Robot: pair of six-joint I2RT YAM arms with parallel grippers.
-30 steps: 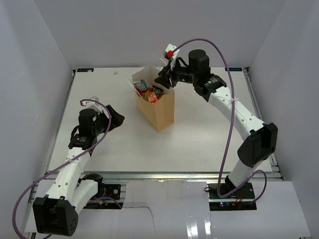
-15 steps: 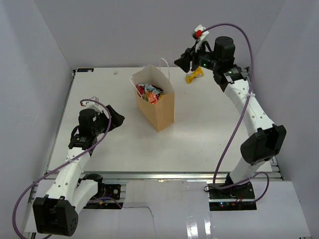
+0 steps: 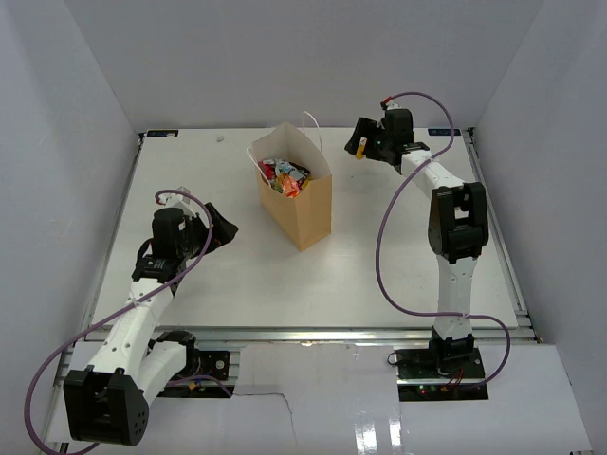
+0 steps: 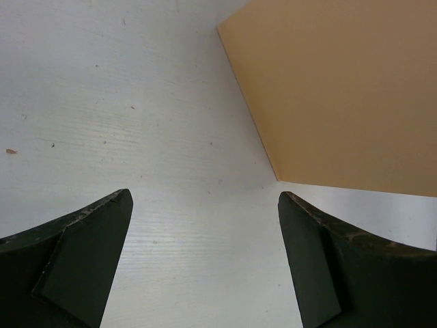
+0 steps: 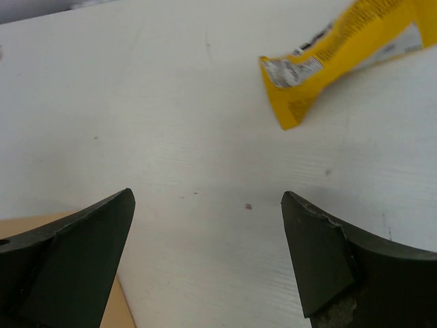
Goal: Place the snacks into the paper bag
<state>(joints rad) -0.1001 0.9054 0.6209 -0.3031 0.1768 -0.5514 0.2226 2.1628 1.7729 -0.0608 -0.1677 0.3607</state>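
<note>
Just ahead and rightward of the right gripper (image 5: 207,198), spread wide and empty, the yellow packet (image 5: 338,51) is seen lying slantwise on the table (image 5: 157,102), outside the paper bag (image 3: 305,210).

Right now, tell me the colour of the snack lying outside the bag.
Yellow snack, white printed patch; clearest in right wrist view.

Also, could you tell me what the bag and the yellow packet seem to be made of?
Bag: looks like matte tan kraft paper, flat panels with crisp folded edges. Yellow packet: probably thin plastic film, smooth, with a printed label and flat sealed end.
</note>
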